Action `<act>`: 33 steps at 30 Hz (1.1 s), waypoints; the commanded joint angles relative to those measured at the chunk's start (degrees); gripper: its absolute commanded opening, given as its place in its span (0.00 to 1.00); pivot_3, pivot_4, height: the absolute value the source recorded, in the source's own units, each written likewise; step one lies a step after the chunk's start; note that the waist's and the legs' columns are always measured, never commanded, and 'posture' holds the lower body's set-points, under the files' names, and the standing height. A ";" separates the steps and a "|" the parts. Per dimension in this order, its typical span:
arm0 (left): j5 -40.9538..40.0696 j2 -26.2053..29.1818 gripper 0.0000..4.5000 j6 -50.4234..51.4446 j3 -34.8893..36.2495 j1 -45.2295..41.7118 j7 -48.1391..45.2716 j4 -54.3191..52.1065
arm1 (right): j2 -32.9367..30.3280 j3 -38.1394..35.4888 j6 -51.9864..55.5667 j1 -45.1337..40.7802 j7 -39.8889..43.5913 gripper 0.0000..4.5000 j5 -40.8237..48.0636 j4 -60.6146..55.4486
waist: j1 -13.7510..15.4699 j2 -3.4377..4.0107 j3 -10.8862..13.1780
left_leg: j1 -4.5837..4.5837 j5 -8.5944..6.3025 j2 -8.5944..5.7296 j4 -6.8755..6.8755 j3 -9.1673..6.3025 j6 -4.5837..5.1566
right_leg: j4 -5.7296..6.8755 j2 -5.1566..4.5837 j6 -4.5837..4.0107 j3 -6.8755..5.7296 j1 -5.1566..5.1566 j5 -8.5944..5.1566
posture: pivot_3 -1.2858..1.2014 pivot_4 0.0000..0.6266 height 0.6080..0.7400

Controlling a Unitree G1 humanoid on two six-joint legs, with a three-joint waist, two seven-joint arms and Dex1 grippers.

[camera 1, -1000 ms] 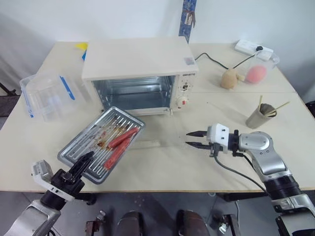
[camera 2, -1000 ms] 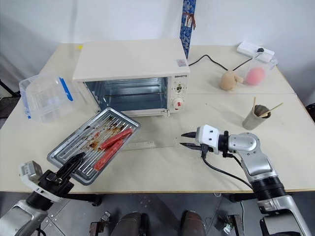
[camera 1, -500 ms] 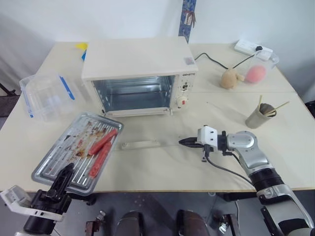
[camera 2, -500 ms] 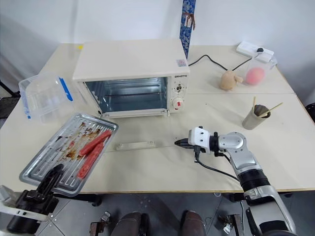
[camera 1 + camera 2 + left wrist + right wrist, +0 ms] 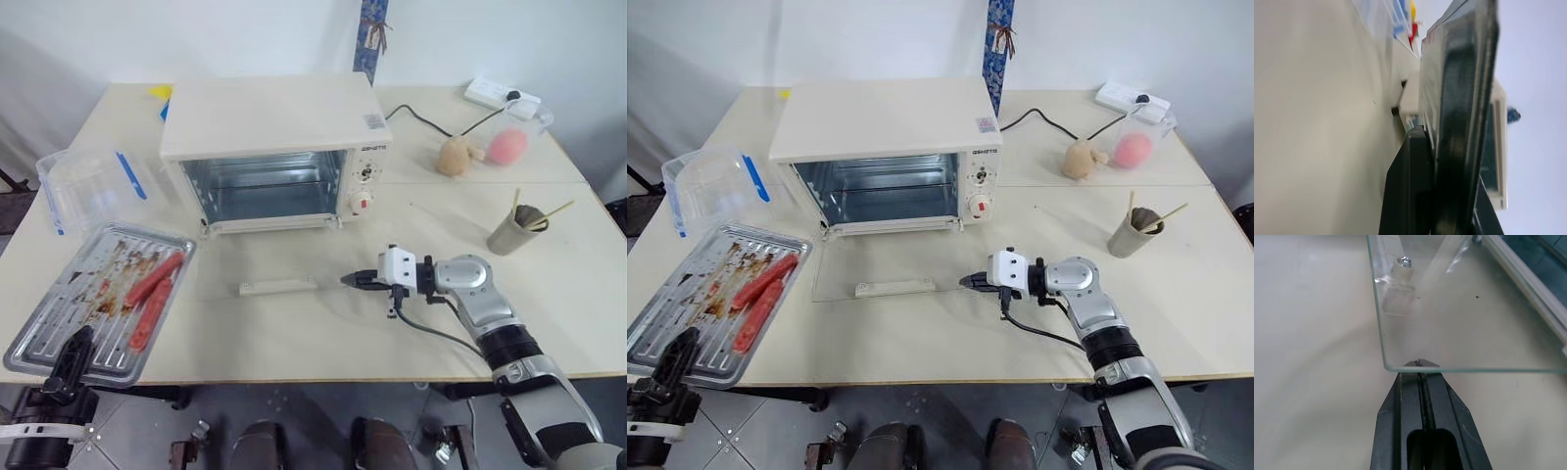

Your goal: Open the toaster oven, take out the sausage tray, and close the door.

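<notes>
The cream-white toaster oven [image 5: 274, 127] stands mid-table with an empty cavity. Its glass door [image 5: 294, 264] lies folded down flat on the table, white bar handle [image 5: 279, 286] toward me. The silver sausage tray [image 5: 59, 313], grease-stained, holds two red sausages [image 5: 152, 279] at the table's front left. My left gripper [image 5: 76, 345] is shut on the tray's near rim [image 5: 1459, 98]. My right gripper [image 5: 353, 280] is shut, and its fingertips [image 5: 1420, 364] sit at the door's front right corner, just under the glass edge.
A clear plastic box with blue clips [image 5: 93, 186] sits left of the oven, behind the tray. At the right stand a cup with sticks [image 5: 516, 230], a tan lump [image 5: 454, 157], a clear container holding something pink [image 5: 509, 145] and a power strip [image 5: 502, 95].
My left gripper has pulled the tray left and toward the table's front edge. My right gripper has shut and slid left to the door's corner.
</notes>
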 commanded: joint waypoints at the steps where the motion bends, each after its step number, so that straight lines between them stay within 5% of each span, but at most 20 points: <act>1: -0.67 0.02 0.00 0.99 3.54 -1.67 -0.06 0.43 | 0.26 -1.58 1.98 -1.39 0.81 0.00 2.79 -3.55 | 0.00 0.00 0.00 | 0.00 0.00 0.00 0.00 0.00 0.00 | 0.01 0.00 0.00 0.00 0.00 0.00 | 0.52 0.24 1.00; 18: -0.67 -2.97 0.00 8.17 6.53 -0.51 -0.80 3.42 | 1.44 -5.17 8.99 -14.68 1.96 0.00 7.76 -2.89 | -0.11 0.00 0.00 | -0.04 -0.03 0.11 -0.01 0.06 -0.04 | 0.03 0.11 0.00 0.07 -0.10 0.01 | 0.52 0.24 1.00; 28: -0.67 8.20 0.00 17.05 -0.76 -6.02 -1.16 7.80 | 3.88 -8.93 10.92 -23.97 -1.40 0.00 8.54 2.81 | -0.19 0.01 0.01 | -0.03 -0.07 0.32 -0.01 0.09 -0.12 | 0.06 0.45 -0.02 0.54 -0.17 0.01 | 0.52 0.24 1.00; 33: -0.67 16.16 0.00 23.88 -3.47 -12.21 -3.10 13.19 | 3.05 -9.92 20.28 -21.33 -2.26 0.00 11.82 -8.24 | -0.18 0.06 0.03 | -0.02 -0.15 0.55 -0.04 0.07 -0.28 | 0.22 0.68 -0.05 0.56 -0.27 0.01 | 0.52 0.24 1.00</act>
